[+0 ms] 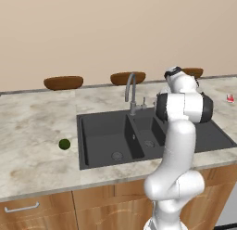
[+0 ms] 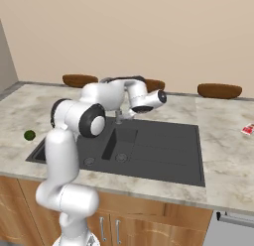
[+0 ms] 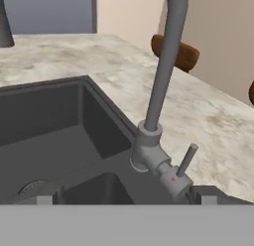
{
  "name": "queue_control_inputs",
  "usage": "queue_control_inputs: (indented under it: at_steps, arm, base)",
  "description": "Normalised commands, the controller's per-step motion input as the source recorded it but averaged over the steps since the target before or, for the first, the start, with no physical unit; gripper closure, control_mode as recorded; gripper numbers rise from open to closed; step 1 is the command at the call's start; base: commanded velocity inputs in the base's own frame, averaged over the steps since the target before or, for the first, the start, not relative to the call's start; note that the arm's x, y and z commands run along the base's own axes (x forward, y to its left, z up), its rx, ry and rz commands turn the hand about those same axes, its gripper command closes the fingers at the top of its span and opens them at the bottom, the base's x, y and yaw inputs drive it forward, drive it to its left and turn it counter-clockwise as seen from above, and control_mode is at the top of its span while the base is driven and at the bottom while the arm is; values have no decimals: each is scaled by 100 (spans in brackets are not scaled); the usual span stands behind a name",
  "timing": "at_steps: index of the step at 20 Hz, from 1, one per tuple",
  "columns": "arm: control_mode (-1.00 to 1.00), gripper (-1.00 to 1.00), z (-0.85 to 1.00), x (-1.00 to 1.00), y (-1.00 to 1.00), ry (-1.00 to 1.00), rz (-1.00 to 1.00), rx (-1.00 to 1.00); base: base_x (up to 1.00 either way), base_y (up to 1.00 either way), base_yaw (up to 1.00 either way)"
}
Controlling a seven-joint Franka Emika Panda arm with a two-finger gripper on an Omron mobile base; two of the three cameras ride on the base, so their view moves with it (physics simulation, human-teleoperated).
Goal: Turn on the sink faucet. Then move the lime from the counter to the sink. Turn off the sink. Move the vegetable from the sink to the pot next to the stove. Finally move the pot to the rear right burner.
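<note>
You're at step one: fingers [image 3: 121, 199] spread, faucet lever [image 3: 186, 160] just beyond them (no water); lime [image 1: 64, 143] waits on the tabletop [image 1: 32, 127].

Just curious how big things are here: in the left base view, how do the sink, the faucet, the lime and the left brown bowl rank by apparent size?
1. sink
2. faucet and left brown bowl: similar, unsure
3. lime

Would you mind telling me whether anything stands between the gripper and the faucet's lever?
Nothing visible does. The open gripper faces the sink faucet directly, with its lever just ahead of the fingertips.
</note>
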Motion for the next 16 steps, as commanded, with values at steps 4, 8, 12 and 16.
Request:
queue_control_inputs:
  at_steps: [4, 8, 12, 16]
  arm:
    - [-100, -100, -14, 26, 1, 0, 10, 0]
    - [-100, -100, -12, 32, 0, 0, 9, 0]
    - [-100, -100, -10, 29, 0, 0, 7, 2]
    - [-100, -100, -15, 23, 5, 0, 2, 1]
  base:
    - [0, 0, 0]
    - [0, 0, 0]
    - [0, 0, 0]
    - [0, 0, 0]
